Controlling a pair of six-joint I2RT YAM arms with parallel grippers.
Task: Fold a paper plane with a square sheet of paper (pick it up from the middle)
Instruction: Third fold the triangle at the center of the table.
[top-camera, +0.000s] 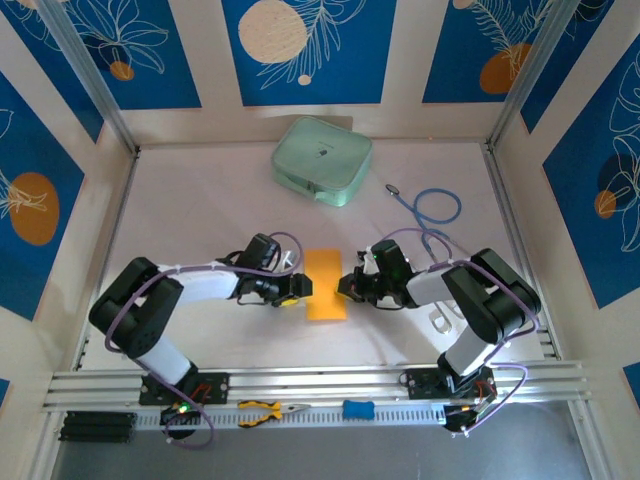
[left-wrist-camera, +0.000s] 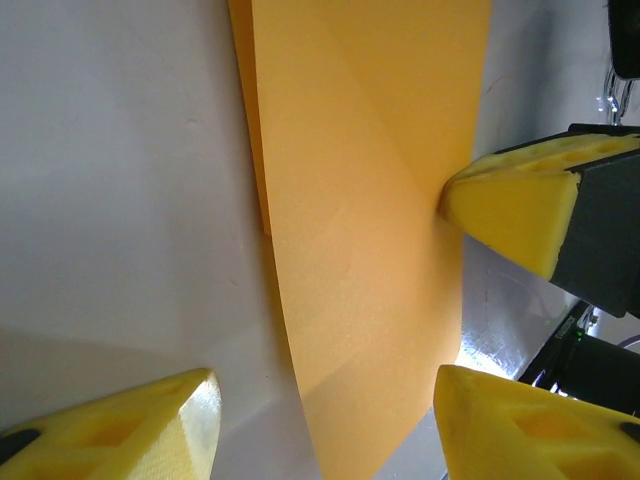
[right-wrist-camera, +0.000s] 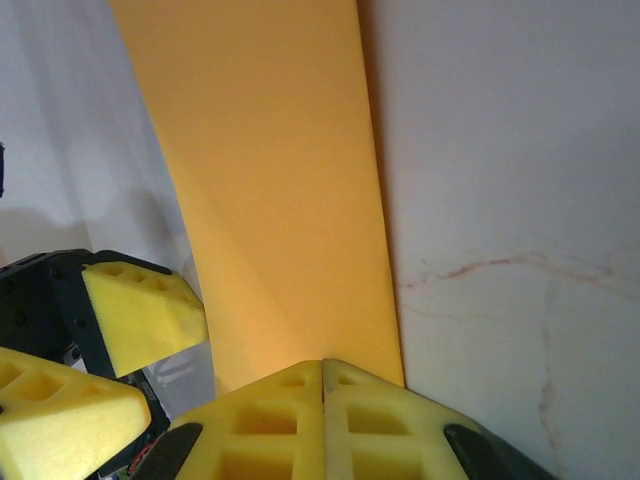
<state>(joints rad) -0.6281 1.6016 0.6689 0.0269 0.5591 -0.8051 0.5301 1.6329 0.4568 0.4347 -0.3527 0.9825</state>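
The square sheet of paper (top-camera: 325, 285) lies mid-table as a narrow orange-yellow strip, folded lengthwise, with a faint diagonal crease (left-wrist-camera: 380, 130). My left gripper (top-camera: 298, 288) comes at it from the left and is open. In the left wrist view its yellow fingers (left-wrist-camera: 140, 430) stand either side of the strip's near end (left-wrist-camera: 370, 380), which curls up off the table. My right gripper (top-camera: 347, 287) is shut, its joined tips (right-wrist-camera: 323, 385) resting on the strip's right edge (right-wrist-camera: 300, 250). The same tip meets the paper's edge in the left wrist view (left-wrist-camera: 500, 210). A paper plane is out of view.
A pale green case (top-camera: 322, 160) sits at the back centre, with a blue cable loop (top-camera: 436, 207) to its right. Orange-handled pliers (top-camera: 262, 410) and a blue item (top-camera: 358, 409) lie on the front rail. Aluminium posts and patterned walls enclose the table.
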